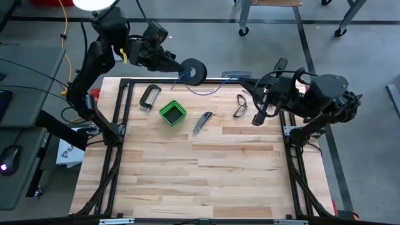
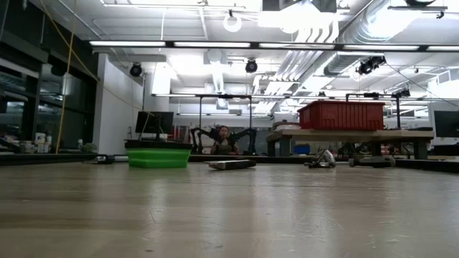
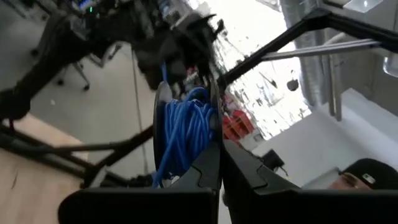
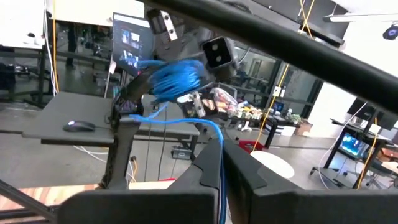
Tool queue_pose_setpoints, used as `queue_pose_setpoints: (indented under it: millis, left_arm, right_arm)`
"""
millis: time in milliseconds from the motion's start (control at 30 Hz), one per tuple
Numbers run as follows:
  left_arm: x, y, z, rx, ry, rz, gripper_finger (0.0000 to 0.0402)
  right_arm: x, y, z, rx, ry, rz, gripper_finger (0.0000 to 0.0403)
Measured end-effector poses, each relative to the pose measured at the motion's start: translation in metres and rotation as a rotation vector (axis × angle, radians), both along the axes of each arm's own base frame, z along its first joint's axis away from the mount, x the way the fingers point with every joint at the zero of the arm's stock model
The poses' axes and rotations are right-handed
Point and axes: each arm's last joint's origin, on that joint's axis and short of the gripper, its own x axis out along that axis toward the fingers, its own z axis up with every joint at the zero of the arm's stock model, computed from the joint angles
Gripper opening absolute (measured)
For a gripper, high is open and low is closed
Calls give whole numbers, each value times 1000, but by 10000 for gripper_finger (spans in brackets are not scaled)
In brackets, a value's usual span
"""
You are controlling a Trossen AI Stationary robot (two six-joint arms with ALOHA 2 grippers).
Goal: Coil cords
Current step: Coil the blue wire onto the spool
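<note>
A small round dark spool [image 1: 195, 70] with blue wire wound on it [image 3: 185, 127] hangs above the table's far edge, left of centre. My left gripper [image 1: 180, 65] is shut on it and reaches in from the left. A loose stretch of the blue wire [image 1: 209, 92] sags from the spool across to my right gripper [image 1: 239, 79], which is shut on the wire near the far edge. In the right wrist view the spool [image 4: 177, 78] shows ahead of my right gripper [image 4: 221, 155]. Neither gripper shows in the low view. My left gripper pinches the spool's dark flange at its rim [image 3: 215, 134] between its two fingers. The fingers lie about level and come from the table's left. The spool is lifted clear of the table. My right gripper pinches the blue wire [image 4: 218, 163] between its two fingers, a single strand. The fingers lie about level, pointing toward the spool. The wire runs from the fingers to the spool in a slack curve, clear of the table.
On the table's far half lie a green box [image 1: 172, 112], a metal clamp [image 1: 149, 98], a utility knife [image 1: 202, 122] and a pair of glasses [image 1: 241, 105]. The near half of the wooden table [image 1: 200, 181] is bare. A black frame borders the table.
</note>
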Motion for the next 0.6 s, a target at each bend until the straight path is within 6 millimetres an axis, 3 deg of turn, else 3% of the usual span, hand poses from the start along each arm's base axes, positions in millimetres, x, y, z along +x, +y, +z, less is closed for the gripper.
queue_pose_setpoints:
  millis: [600]
  left_arm:
    - [4,1,-13,103,68,149,1]
  right_arm:
    - [-9,-3,8,-23,-43,-5,0]
